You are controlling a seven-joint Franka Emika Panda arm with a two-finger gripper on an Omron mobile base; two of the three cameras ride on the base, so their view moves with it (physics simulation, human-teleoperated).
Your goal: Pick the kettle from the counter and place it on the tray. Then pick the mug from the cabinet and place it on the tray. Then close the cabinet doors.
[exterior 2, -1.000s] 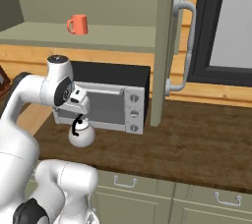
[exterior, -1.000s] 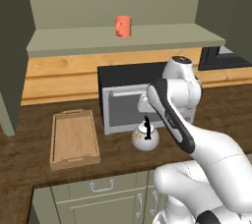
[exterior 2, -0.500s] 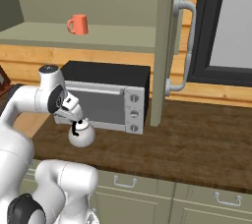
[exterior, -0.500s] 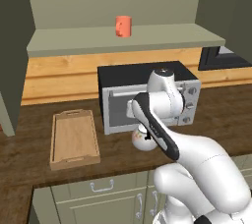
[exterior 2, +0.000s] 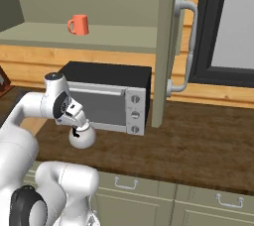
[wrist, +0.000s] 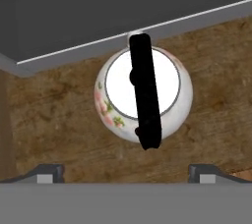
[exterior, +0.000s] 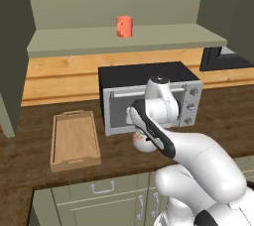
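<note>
Where counter (wrist: 59,120) lies bare, kettle (wrist: 115,95) beside microwave (wrist: 98,12).

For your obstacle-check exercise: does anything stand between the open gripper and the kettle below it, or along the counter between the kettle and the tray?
Nothing visible does. The gripper hangs open above the kettle, its handle unobstructed. The counter between the kettle and the tray is bare; the microwave stands just behind the kettle, not between them.

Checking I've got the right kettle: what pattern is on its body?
The kettle is white with a small pink-and-green floral print on its side; the hand view shows it best.
</note>
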